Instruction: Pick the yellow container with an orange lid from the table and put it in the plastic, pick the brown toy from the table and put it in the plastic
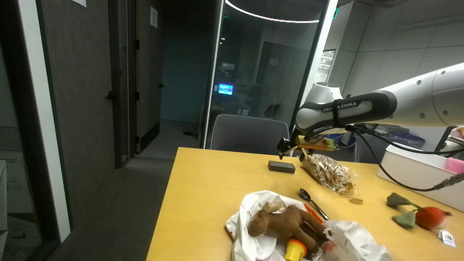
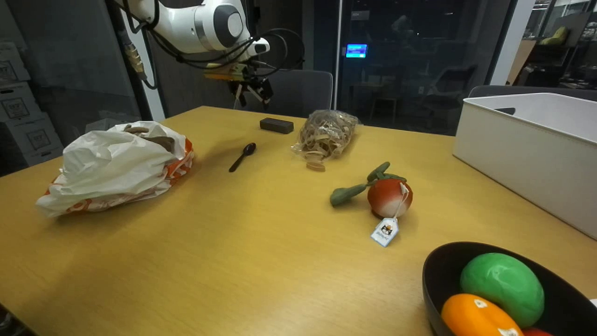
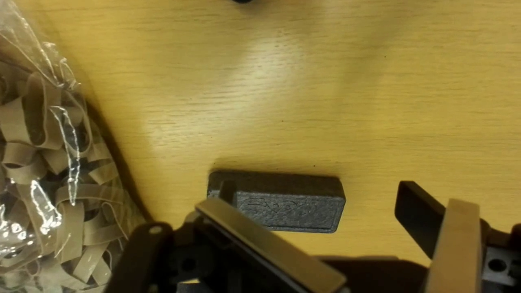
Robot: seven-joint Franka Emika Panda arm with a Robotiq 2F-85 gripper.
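Exterior view | jaws spread, seemingly near table edge [image 1: 239, 155] | brown toy [image 1: 286, 222] well apart

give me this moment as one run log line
claw: open, empty, raised near Expo eraser | yellow container with orange lid: in white plastic bag | brown plush animal: in same bag | both placements: done

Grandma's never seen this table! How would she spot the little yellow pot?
On the table, in an exterior view, find the crumpled white plastic bag. Inside lies a brown toy; below it in that picture is the yellow container, set apart by its orange lid.
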